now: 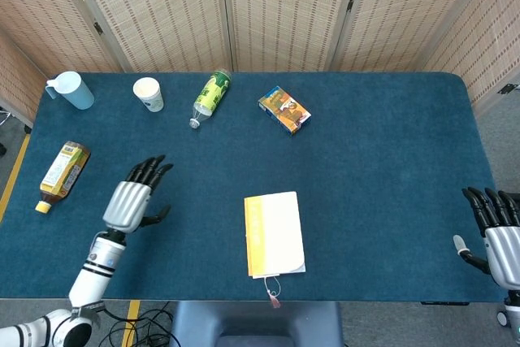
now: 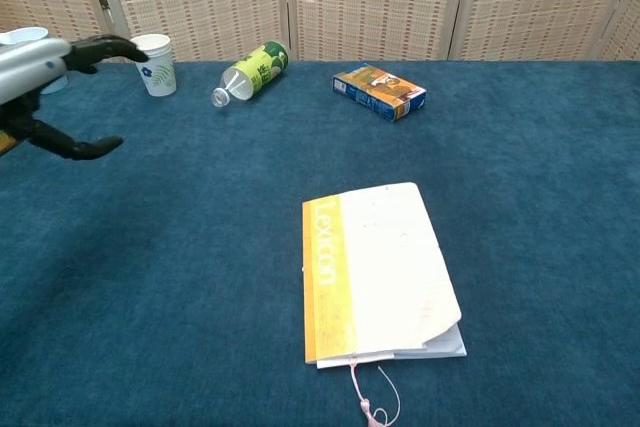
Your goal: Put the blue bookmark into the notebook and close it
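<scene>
Bright, even overhead light, soft shadows, both views sharp, slight bending at the edges.
</scene>
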Controlling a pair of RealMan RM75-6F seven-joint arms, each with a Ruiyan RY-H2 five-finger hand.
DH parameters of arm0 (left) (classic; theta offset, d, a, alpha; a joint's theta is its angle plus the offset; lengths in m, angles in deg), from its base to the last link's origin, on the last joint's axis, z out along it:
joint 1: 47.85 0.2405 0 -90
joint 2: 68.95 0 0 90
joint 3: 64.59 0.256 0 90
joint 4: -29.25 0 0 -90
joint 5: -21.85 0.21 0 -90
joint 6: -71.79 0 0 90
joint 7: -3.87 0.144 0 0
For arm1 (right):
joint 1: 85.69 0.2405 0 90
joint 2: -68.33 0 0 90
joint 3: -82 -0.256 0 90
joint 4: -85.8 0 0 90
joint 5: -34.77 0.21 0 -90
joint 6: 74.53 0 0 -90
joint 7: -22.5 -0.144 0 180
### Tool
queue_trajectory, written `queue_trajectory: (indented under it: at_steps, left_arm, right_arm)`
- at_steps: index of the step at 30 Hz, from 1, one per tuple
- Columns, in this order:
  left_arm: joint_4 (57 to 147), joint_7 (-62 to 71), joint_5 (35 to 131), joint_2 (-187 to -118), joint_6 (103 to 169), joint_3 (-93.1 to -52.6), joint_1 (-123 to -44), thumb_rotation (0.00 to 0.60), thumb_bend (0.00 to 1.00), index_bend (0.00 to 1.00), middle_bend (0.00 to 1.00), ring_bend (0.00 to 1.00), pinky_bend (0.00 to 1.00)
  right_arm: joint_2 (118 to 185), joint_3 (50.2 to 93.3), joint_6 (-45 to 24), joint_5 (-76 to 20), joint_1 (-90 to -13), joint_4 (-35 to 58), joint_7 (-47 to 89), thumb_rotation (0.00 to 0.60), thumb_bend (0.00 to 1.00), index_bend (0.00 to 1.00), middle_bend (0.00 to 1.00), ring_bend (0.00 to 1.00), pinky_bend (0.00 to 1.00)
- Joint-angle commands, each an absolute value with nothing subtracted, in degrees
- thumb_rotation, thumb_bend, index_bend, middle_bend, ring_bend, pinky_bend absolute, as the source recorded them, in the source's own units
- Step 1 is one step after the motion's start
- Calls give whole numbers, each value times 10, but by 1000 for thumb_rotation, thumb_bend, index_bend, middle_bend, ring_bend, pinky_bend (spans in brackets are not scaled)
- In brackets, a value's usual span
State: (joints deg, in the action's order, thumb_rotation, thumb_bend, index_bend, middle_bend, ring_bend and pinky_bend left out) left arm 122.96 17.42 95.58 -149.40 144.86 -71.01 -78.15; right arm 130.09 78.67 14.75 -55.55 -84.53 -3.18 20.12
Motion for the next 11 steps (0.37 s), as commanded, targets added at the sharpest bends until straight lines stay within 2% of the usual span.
queue_trajectory:
  at_steps: [1, 11]
  left_arm:
    - [1248, 171, 926, -1473, 1486, -707, -742, 600, 354, 140, 52, 15, 148]
    - [1247, 185, 986, -1461, 1612, -661, -644, 600, 353, 148, 52, 15, 148]
  right_arm:
    - [1303, 786, 137, -552, -839, -28, 199, 600, 298, 0, 109, 51, 61]
    - [1310, 783, 123, -542, -829, -28, 200, 600, 300, 0, 108, 51, 61]
